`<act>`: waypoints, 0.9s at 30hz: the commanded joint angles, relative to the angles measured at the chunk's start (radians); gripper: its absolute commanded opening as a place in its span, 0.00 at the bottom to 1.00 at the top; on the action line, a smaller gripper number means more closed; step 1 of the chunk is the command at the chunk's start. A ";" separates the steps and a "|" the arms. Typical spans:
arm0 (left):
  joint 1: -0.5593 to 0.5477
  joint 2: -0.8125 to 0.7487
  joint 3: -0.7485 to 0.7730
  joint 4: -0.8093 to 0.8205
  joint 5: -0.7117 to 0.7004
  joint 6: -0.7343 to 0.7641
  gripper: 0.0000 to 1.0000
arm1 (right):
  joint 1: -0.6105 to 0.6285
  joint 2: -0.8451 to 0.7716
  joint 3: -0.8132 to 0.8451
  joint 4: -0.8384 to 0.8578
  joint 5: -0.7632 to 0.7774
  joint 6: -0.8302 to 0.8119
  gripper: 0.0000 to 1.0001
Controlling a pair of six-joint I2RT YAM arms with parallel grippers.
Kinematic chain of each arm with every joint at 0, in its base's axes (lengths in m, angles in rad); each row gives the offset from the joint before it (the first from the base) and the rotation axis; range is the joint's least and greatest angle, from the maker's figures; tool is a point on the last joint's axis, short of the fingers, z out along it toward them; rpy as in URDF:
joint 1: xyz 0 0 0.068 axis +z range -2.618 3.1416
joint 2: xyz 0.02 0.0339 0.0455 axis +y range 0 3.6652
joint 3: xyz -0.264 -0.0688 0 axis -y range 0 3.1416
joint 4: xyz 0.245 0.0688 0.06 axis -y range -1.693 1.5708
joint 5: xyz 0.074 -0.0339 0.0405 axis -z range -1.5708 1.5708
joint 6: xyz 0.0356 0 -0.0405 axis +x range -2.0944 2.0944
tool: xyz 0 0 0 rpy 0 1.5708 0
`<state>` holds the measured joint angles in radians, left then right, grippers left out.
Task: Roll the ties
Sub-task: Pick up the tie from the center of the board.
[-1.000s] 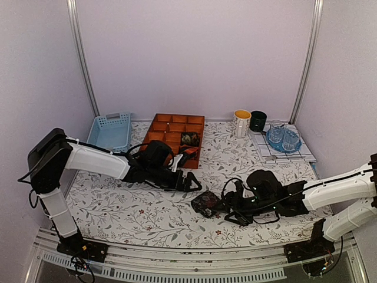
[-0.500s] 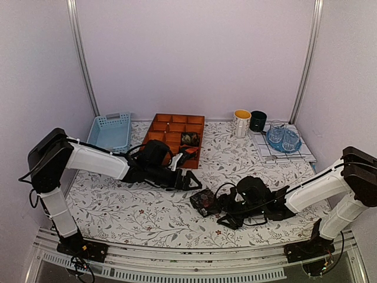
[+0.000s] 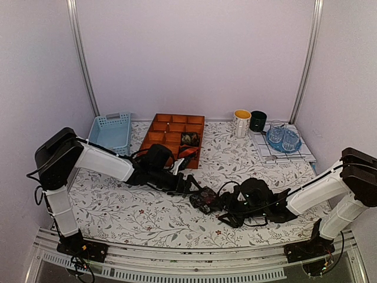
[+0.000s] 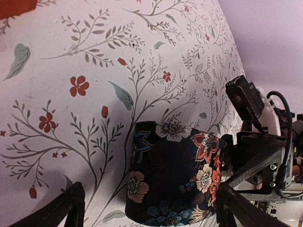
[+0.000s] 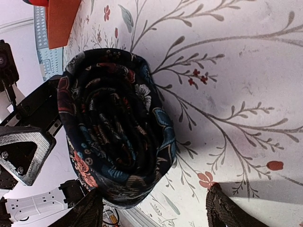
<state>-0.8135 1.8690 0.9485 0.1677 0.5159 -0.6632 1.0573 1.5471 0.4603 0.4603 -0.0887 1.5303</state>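
- The tie (image 3: 205, 200) is a rolled coil lying on its side on the cloth (image 3: 135, 215), near the table's front middle, between the two arms' tips.
- It is dark woven fabric printed with orange, cream and blue flowers. From the end, its layers wind in a slightly squashed oval spiral.
- The left gripper (image 4: 149, 204) is spread wide. Its black fingers (image 4: 71, 203) frame the coil from either side, with bare cloth showing between the left-hand one and the fabric. It holds nothing.
- The right gripper (image 5: 154, 202) is also released, and its rough dark fingers (image 5: 222, 210) are parted. One sits close by the coil's rim, the other well off it over bare cloth. I cannot tell whether the near one touches.
- Each wrist view shows the other arm's black and grey metal tip just behind the coil.
- The cloth is white and smooth, printed with thin grey sprigs and small red flowers.
- An orange tray (image 3: 166, 125) with square compartments stands further back. A second tie (image 3: 189, 138), rolled, sits in a right-hand compartment.
- A red-and-black tie (image 3: 187, 152) lies at the tray's near right corner, its shape unclear.
- A pale blue slotted plastic basket (image 3: 111, 131) stands left of the tray.
- Two mugs (image 3: 241, 123), one white and one dark, stand at the back right, beside clear glasses (image 3: 283, 139) on a blue plate.
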 commanded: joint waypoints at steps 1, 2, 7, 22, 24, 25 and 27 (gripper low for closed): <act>0.021 0.032 0.035 0.015 0.020 0.003 0.94 | -0.010 -0.051 -0.010 0.015 0.037 0.001 0.73; 0.022 0.037 0.041 0.014 0.023 0.004 0.94 | -0.016 -0.044 -0.010 0.020 0.035 0.001 0.72; 0.022 0.073 0.054 0.032 0.084 0.000 0.93 | -0.044 -0.013 -0.008 0.043 0.004 -0.021 0.62; 0.032 0.144 0.009 0.176 0.197 -0.121 0.92 | -0.050 0.070 0.008 0.070 -0.036 -0.077 0.50; 0.033 0.141 -0.004 0.183 0.186 -0.135 0.92 | -0.049 0.053 0.010 0.057 -0.040 -0.088 0.55; 0.033 0.135 -0.016 0.176 0.169 -0.140 0.92 | -0.049 0.037 0.012 0.037 -0.039 -0.094 0.58; 0.042 0.117 -0.040 0.176 0.135 -0.152 0.92 | -0.046 -0.020 0.014 -0.025 -0.023 -0.106 0.63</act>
<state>-0.7948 1.9907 0.9604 0.3473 0.6914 -0.7738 1.0122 1.5730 0.4591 0.5114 -0.1181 1.4609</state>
